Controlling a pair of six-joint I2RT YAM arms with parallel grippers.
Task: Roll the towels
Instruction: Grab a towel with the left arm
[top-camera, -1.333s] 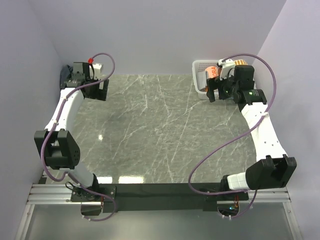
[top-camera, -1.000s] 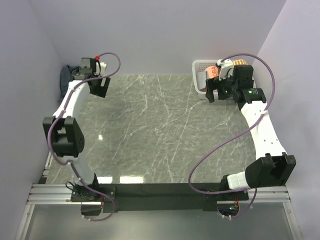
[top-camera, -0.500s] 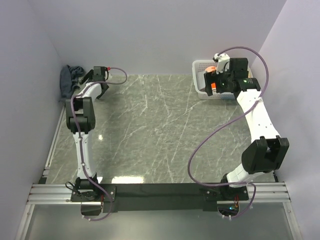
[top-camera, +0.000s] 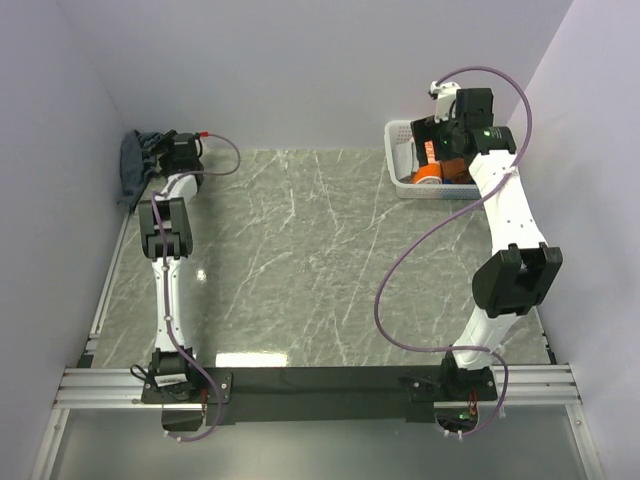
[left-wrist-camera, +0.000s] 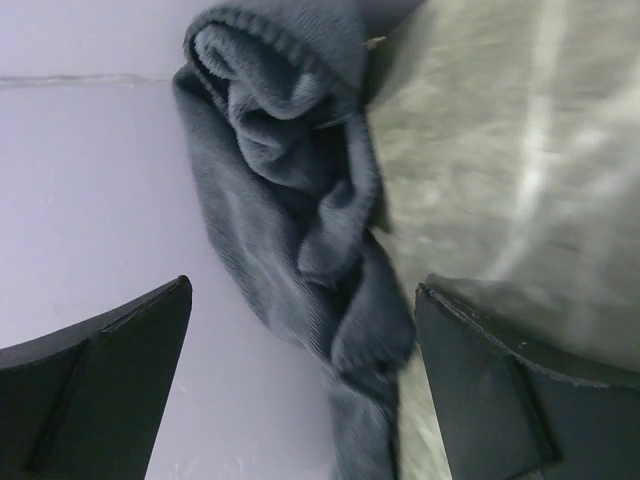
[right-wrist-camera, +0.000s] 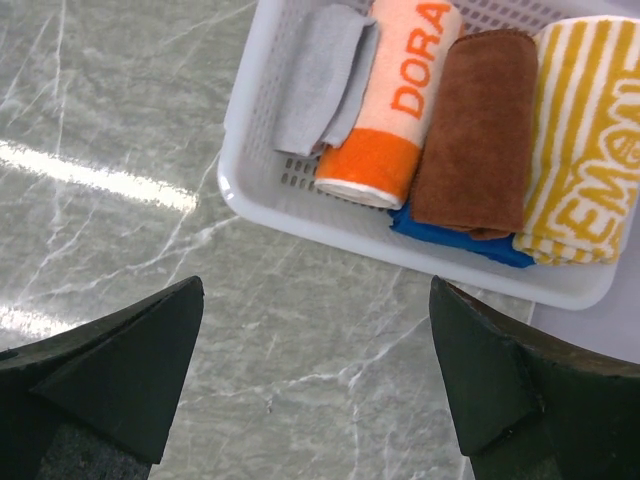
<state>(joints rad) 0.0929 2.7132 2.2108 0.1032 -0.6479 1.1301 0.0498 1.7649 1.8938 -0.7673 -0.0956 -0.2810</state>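
The dark navy towel (top-camera: 133, 165) lies crumpled in the far left corner, bunched against the wall. In the left wrist view the towel (left-wrist-camera: 290, 200) fills the middle in soft folds. My left gripper (top-camera: 170, 150) is stretched out to it. The left gripper (left-wrist-camera: 302, 290) is open, with one finger on each side of the lower end of the heap, and it holds nothing. My right gripper (top-camera: 435, 148) hovers over the white basket at the far right. The right gripper (right-wrist-camera: 315, 300) is open and empty above the marble.
The white lattice basket (top-camera: 397, 133) holds several rolled towels. In the right wrist view its near rim (right-wrist-camera: 300, 225) shows, with a grey roll (right-wrist-camera: 320, 80), an orange-white roll (right-wrist-camera: 400, 90), a brown roll (right-wrist-camera: 475, 130) and a yellow-striped roll (right-wrist-camera: 590, 140). Walls close off the left, back and right.
My left arm has stretched out into the far left corner up to the towel. My right arm has moved slightly further back over the basket.
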